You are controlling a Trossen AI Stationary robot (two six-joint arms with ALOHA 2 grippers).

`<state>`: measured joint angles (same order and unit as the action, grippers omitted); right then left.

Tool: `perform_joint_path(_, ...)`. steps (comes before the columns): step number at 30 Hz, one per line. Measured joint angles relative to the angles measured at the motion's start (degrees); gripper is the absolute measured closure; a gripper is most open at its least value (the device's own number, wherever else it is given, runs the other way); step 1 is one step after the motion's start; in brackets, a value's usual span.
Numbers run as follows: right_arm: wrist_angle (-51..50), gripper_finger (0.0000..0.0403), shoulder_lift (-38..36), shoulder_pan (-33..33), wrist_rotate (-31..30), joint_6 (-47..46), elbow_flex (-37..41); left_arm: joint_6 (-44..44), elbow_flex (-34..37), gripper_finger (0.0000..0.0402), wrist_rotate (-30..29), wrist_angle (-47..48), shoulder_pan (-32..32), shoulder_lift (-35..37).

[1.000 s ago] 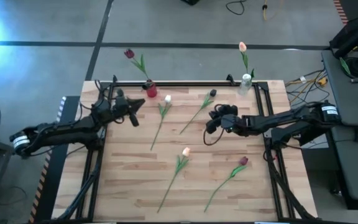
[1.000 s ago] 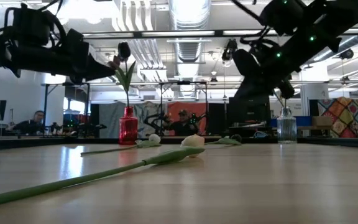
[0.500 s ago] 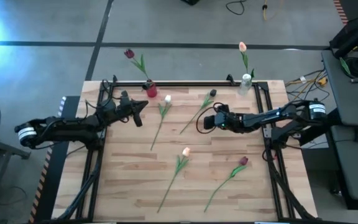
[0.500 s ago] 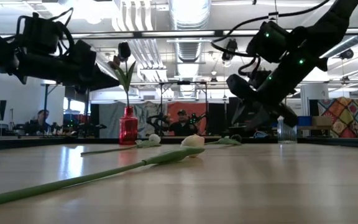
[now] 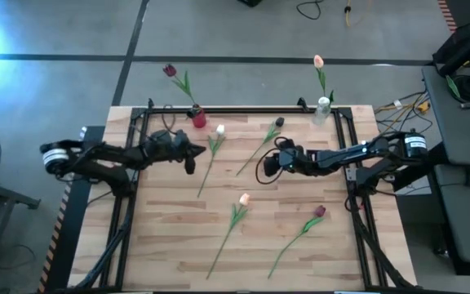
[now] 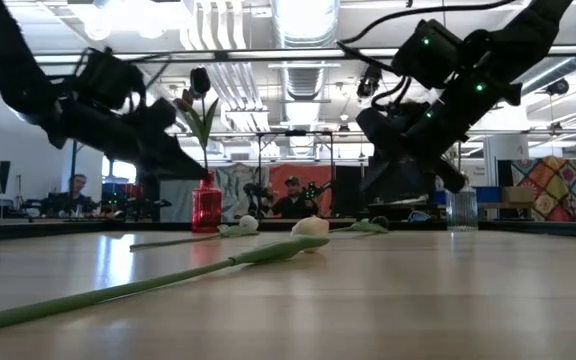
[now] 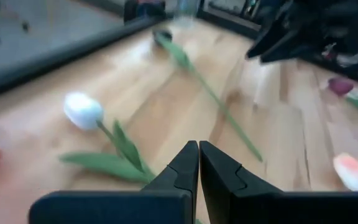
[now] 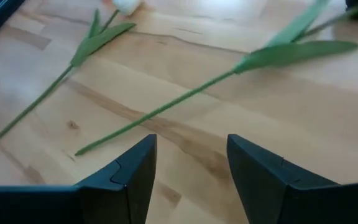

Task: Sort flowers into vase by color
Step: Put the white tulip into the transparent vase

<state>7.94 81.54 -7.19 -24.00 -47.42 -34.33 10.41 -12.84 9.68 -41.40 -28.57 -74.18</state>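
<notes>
Four tulips lie flat on the table [image 5: 170, 237]: a white tulip [image 5: 219, 130] beside the red vase [image 5: 198, 118], which holds a maroon tulip [image 5: 170, 70]. The clear vase [image 5: 323, 107] holds a peach tulip [image 5: 318, 61]. The left gripper [image 7: 198, 163] is clenched, the right gripper [image 8: 190, 163] is released

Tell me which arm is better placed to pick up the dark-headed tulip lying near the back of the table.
Right. The right gripper hangs open beside the lower stem end of the dark-headed tulip, whose stem lies just ahead of its fingers in the right wrist view. The left gripper is shut and sits by the white tulip instead.
</notes>
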Motion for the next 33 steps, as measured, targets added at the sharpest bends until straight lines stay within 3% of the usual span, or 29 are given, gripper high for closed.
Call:
perform_joint_path(10, 0.01, 0.0216, 0.0, -0.08, -0.61, 7.94, -0.65, 12.54, -1.62, 0.0401, -17.13, 0.47, 8.41, -13.17)
perform_joint_path(19, -0.23, 0.0216, 0.0, -0.08, -0.52, 11.94, -0.65, 16.68, -8.02, 0.0356, -17.23, 1.58, 10.36, -20.33)
perform_joint_path(22, -0.37, 0.0216, 0.0, -0.08, -0.51, 12.63, -0.65, 16.84, -11.68, 0.0329, -17.93, 6.46, 10.9, -22.67)
perform_joint_path(26, -0.37, 0.0216, 0.0, -0.06, -0.51, 13.8, -0.65, 19.11, -16.3, 0.0303, -23.02, 14.3, 11.03, -24.84)
perform_joint_path(33, -0.34, 0.0216, 0.0, -0.06, -0.53, 14.17, -0.65, 19.02, -18.56, 0.0308, -24.04, 17.63, 11.03, -25.86)
